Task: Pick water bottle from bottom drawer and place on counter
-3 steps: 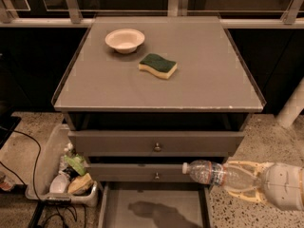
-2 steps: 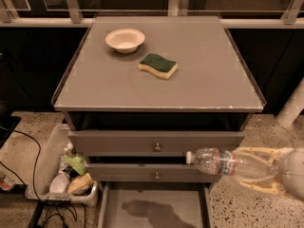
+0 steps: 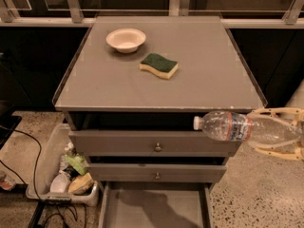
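Observation:
The water bottle [image 3: 232, 127] is clear and crinkly, with a white cap and a light label band. It lies sideways in the air, cap to the left, just in front of the counter's front right corner. My gripper [image 3: 278, 133] comes in from the right edge and its pale fingers [image 3: 273, 112] are shut on the bottle's base end. The bottom drawer [image 3: 154, 208] is pulled open below, with a bare grey floor. The counter [image 3: 204, 80] is a flat grey square top.
On the counter stand a cream bowl [image 3: 126, 39] at the back left and a green-and-yellow sponge [image 3: 159, 65] near the middle. Two shut drawer fronts with knobs [image 3: 157, 147] are above the open drawer. A bin of clutter [image 3: 66, 175] sits on the floor at left.
The gripper has lifted the bottle from the height of the lower drawer fronts up to just above the counter top's height, in front of it.

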`<action>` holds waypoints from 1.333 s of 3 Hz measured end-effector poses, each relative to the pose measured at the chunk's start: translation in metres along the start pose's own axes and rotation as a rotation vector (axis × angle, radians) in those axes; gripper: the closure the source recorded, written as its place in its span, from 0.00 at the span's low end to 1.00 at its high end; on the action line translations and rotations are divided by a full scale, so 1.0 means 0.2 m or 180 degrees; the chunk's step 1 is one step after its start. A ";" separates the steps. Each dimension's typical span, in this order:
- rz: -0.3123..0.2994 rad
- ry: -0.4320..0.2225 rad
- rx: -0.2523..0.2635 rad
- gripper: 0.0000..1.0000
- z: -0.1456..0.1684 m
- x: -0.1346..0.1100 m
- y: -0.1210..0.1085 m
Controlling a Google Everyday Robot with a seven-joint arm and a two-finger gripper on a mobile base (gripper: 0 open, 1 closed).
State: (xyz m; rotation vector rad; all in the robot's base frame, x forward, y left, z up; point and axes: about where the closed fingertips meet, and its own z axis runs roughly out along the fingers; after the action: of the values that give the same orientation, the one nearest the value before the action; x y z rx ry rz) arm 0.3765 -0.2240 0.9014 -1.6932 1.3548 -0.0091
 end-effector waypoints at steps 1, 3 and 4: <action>0.0000 0.0000 0.0000 1.00 0.00 0.00 0.00; 0.0305 0.0069 0.0284 1.00 0.11 0.12 -0.33; 0.0607 0.0112 0.0426 1.00 0.22 0.21 -0.54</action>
State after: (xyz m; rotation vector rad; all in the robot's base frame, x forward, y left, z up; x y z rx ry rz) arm 0.4978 -0.2330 0.9261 -1.4543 1.5039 -0.0197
